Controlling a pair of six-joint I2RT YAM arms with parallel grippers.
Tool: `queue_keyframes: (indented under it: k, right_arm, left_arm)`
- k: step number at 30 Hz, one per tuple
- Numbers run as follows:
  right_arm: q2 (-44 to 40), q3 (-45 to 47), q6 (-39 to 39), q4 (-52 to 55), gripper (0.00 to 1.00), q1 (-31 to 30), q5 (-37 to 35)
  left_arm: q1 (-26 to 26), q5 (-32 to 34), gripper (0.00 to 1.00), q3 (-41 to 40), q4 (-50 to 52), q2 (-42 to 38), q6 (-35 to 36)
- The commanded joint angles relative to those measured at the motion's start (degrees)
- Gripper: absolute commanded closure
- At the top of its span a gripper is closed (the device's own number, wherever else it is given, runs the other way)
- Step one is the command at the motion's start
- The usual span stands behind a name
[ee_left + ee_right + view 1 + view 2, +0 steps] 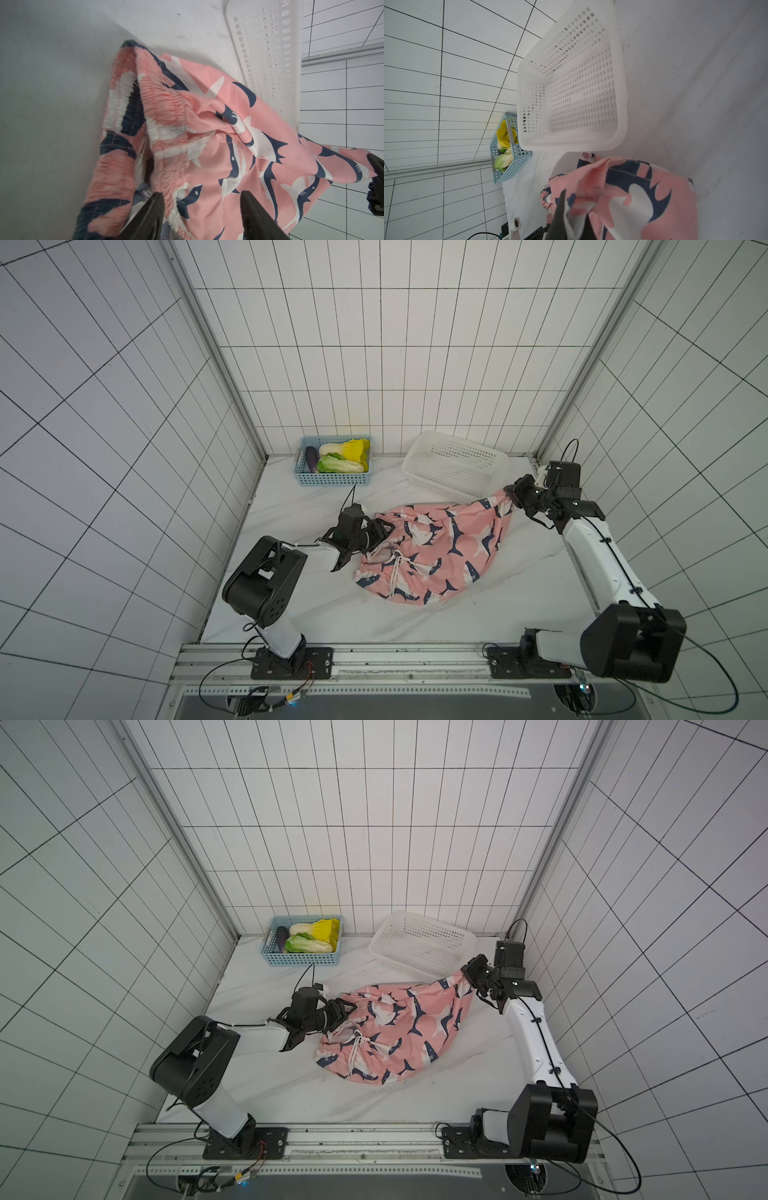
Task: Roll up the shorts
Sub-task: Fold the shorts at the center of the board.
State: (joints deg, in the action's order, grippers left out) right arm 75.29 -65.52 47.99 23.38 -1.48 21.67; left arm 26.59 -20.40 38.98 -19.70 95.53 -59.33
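1. The blue basket (332, 479) sits at the back of the table (316, 601), against the wall. It holds a dark eggplant (311, 459) at one end, with a yellow cabbage (353, 449) and a green cabbage (340, 464) lying side by side next to it.
2. The white basket (440, 488) stands just to the right of the blue one, turned at an angle. The right wrist view looks straight onto its perforated floor.
3. The shorts (436, 547) lie bunched on the table in front of both baskets. The waistband (374, 572) and drawstring (395, 572) are toward the left arm.
4. The right gripper (510, 494) is clamped on a leg end of the shorts, holding it raised just beside the white basket's near corner.
5. The left gripper (384, 529) is at the waistband end. Its jaws are apart, and the left wrist view shows gathered fabric between the fingers (153, 216), not pinched.
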Motion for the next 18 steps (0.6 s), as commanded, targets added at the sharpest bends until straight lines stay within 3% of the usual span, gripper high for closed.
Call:
queue_keyframes:
  k: [1,10,13,18]
  right_arm:
    - [-0.3,1.2,-0.8,-0.8,1.0,-0.4,-0.8]
    - [0.1,1.1,-0.4,-1.0,1.0,-0.4,-0.6]
    - [0.0,1.1,-0.4,-1.0,1.0,-0.5,-0.5]
    - [-0.3,1.5,-0.5,-1.0,1.0,-0.7,-0.5]
  left_arm:
    - [0.4,2.4,0.38,-0.1,2.6,-2.5,1.5]
    - [1.6,3.5,0.44,1.2,6.2,-0.7,2.0]
    - [2.0,3.5,0.32,1.4,5.4,-0.5,2.3]
    - [2.0,1.7,0.32,2.1,-0.4,1.9,1.6]
